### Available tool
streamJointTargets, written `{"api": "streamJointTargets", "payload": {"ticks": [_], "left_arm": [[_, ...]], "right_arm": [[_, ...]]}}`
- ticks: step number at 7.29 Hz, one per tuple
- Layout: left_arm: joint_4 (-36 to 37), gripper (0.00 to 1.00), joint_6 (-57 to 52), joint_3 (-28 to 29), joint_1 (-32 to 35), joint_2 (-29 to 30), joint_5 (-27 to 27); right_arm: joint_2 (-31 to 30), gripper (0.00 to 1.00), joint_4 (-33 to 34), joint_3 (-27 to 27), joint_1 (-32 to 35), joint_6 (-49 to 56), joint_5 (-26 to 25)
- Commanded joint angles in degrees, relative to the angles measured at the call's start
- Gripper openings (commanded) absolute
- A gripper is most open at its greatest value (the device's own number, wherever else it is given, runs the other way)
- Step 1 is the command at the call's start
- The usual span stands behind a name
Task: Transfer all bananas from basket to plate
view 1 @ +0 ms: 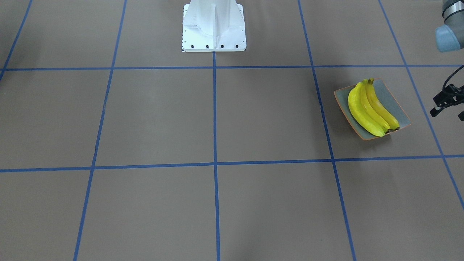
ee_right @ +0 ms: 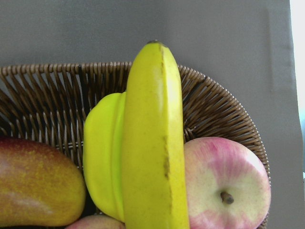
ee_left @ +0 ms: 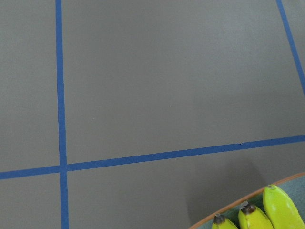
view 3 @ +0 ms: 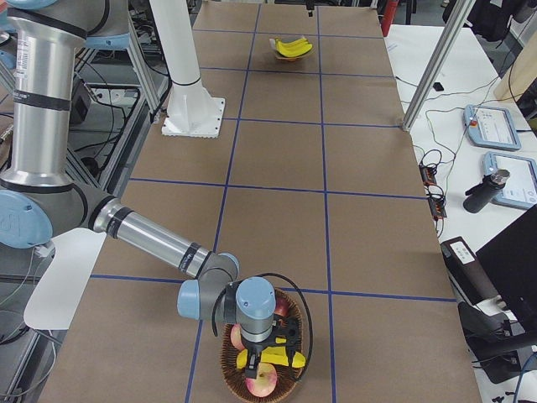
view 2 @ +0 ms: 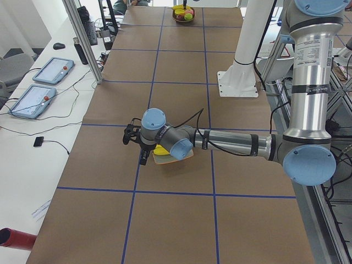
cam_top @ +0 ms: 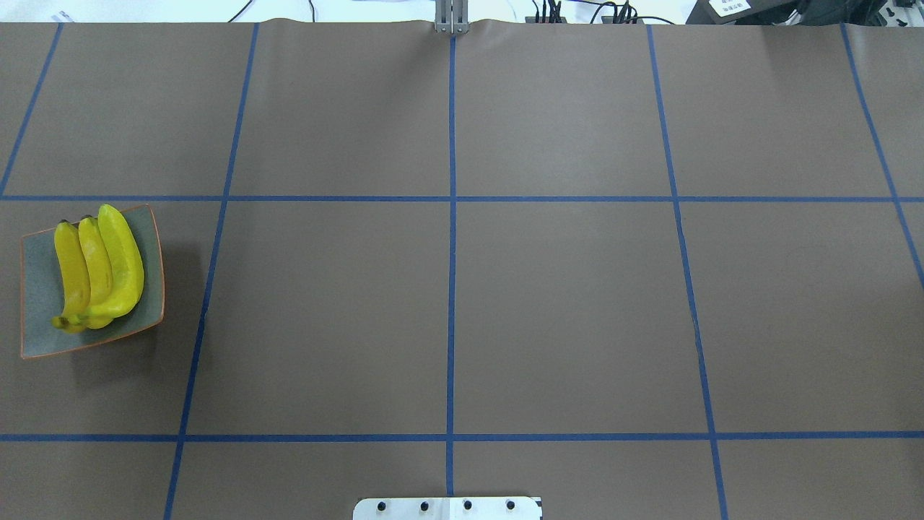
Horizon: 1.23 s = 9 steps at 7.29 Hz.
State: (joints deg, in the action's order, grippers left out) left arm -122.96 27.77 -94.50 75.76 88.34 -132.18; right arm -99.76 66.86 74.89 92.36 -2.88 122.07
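Three yellow bananas (view 1: 371, 107) lie side by side on the grey-green plate (view 1: 392, 101), at the table's left end in the overhead view (cam_top: 40, 289). My left gripper (view 1: 446, 114) hovers just beside the plate, open and empty; it also shows in the exterior left view (view 2: 136, 149). My right gripper (view 3: 273, 357) hangs low over the wicker basket (view 3: 252, 388), right at another banana (ee_right: 152, 143). Its fingers show in the exterior right view, and it is open.
In the basket (ee_right: 214, 109) are a pink-red apple (ee_right: 226, 186), a mango (ee_right: 33, 186) and a yellow-green fruit (ee_right: 102, 157) under the banana. The white robot base (view 1: 214, 32) stands at mid-table. Blue tape lines grid the brown table.
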Motion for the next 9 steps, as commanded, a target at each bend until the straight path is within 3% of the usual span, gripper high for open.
{"api": "streamJointTargets", "payload": {"ticks": [1, 2, 6, 7, 9], "left_arm": [[0.0, 1.0, 0.0, -0.24, 0.0, -0.09, -0.09], [0.0, 1.0, 0.09, -0.42, 0.0, -0.09, -0.09], [0.09, 1.0, 0.35, -3.14, 0.26, -2.2, -0.71], [0.09, 1.0, 0.44, -3.23, 0.26, -2.2, -0.71], [0.09, 1.0, 0.7, -3.23, 0.09, -2.12, -0.71]], "right_arm": [[0.18, 0.52, 0.02, -0.1, -0.08, -0.19, 0.01], [0.27, 0.01, 0.11, -0.01, -0.08, -0.28, 0.1], [1.85, 0.0, 0.98, 0.86, 0.01, -1.07, 2.72], [2.11, 0.0, 3.25, 2.7, 1.06, -0.12, 5.7], [1.94, 0.0, 13.15, 11.81, 4.05, 2.34, 5.03]]}}
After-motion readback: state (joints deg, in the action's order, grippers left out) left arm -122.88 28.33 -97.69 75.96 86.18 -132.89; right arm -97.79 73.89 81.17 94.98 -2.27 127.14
